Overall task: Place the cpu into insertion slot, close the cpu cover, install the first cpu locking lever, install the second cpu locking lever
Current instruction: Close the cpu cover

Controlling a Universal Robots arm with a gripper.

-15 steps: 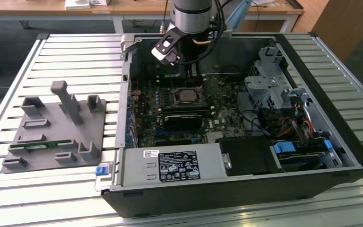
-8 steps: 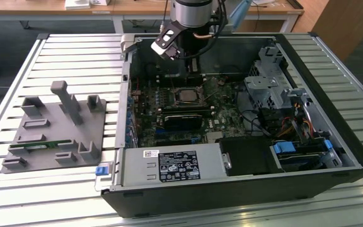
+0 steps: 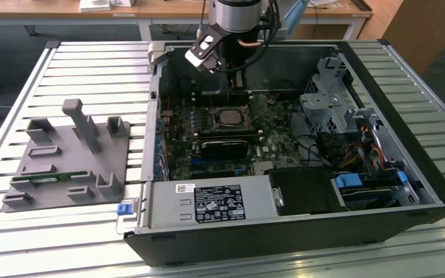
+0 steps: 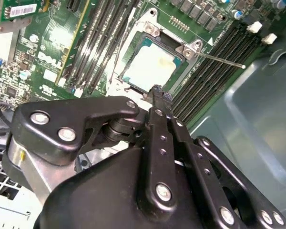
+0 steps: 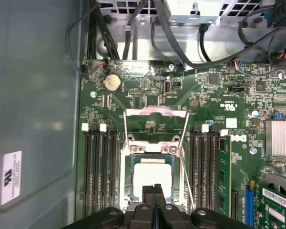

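The cpu (image 5: 152, 177) (image 4: 150, 67), a silvery-tan square, lies flat in the insertion slot (image 5: 126, 191) (image 3: 229, 116) on the green board. The cpu cover (image 5: 155, 112), a thin silver frame, appears raised open on the far side of the socket, with board showing through its window. A thin lever wire (image 4: 219, 59) sticks out sideways from the socket corner. My gripper (image 5: 154, 190) (image 4: 159, 93) (image 3: 236, 87) hangs above the socket, with its black fingers pressed together and nothing between them.
The open computer case (image 3: 408, 116) walls in the board. Long memory slots (image 5: 100, 167) run along both sides of the socket. A black card (image 3: 226, 145), power supply (image 3: 207, 202) and drive cage (image 3: 331, 104) sit nearby. A grey fixture tray (image 3: 64, 156) lies outside at the exterior view's left.
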